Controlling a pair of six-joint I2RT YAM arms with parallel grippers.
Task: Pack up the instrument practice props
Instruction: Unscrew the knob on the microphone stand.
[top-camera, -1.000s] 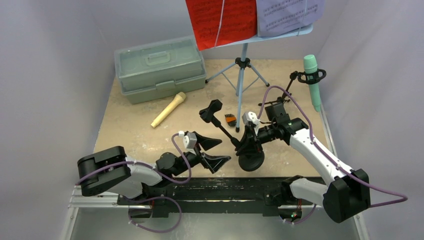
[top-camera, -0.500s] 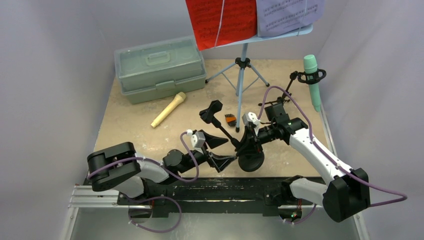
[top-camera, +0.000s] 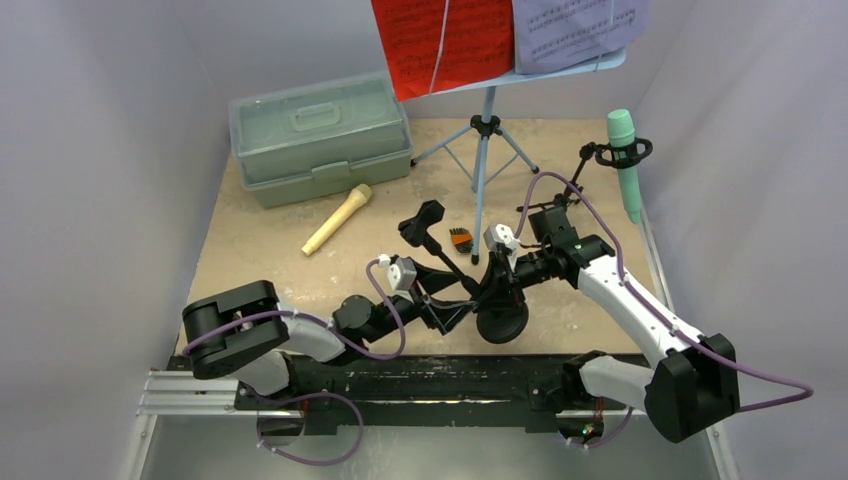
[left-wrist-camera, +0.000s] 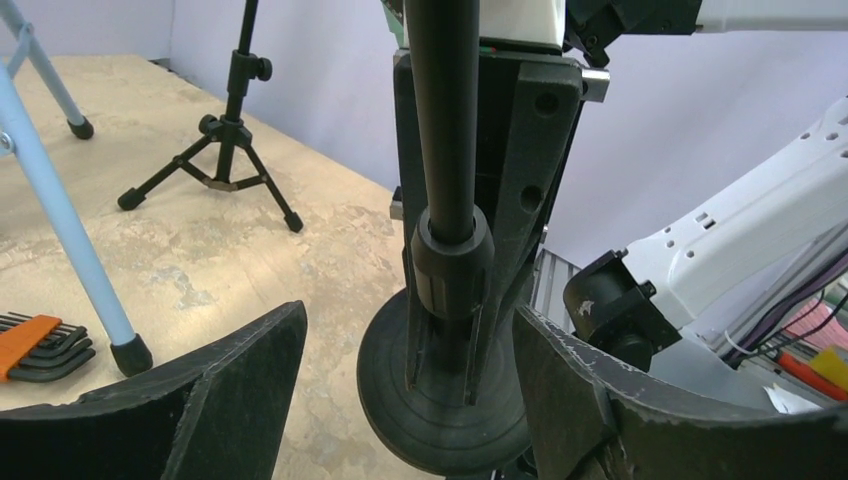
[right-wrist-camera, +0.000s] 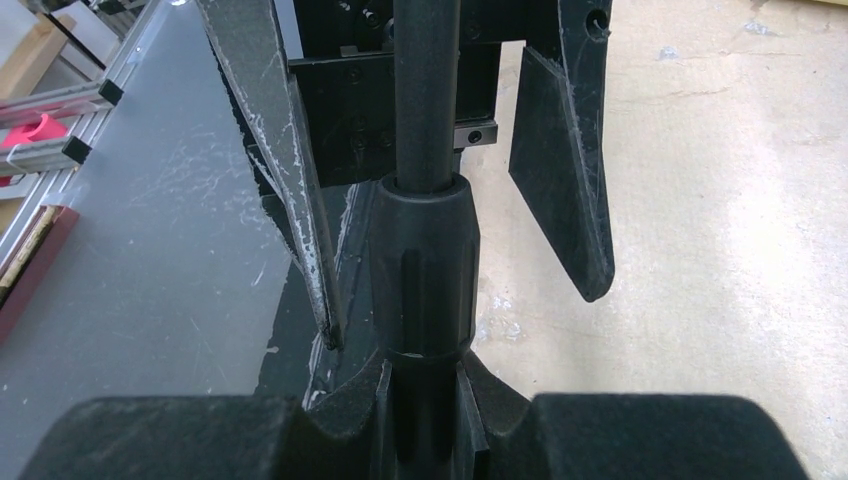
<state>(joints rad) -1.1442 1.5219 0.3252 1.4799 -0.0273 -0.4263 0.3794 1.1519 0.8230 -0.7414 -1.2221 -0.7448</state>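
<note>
Lying left of centre on the table (top-camera: 260, 260), the tan microphone (top-camera: 338, 219) shows only from overhead. Further right, the left gripper (left-wrist-camera: 410, 320) straddles the round-base mic holder (left-wrist-camera: 440, 400); its wrist camera shows both fingers (left-wrist-camera: 200, 390) apart and clear of the disc. The right gripper (right-wrist-camera: 422, 425) is clamped just below the holder's ribbed collar, seen closest in its own view. At far right, the teal microphone (top-camera: 626, 165) hangs in a ring-top tripod (top-camera: 590, 160).

The round-base mic holder (left-wrist-camera: 445, 130) is matt black plastic, its pole a touch shinier. The left gripper (left-wrist-camera: 408, 312) has coarse black fingers (left-wrist-camera: 240, 390), scuffed pale at the edges. The table (top-camera: 260, 260) looks like mottled, matt tan board; the case (top-camera: 320, 135) is cloudy, pale green plastic; the music sheets (top-camera: 440, 40) are paper.
</note>
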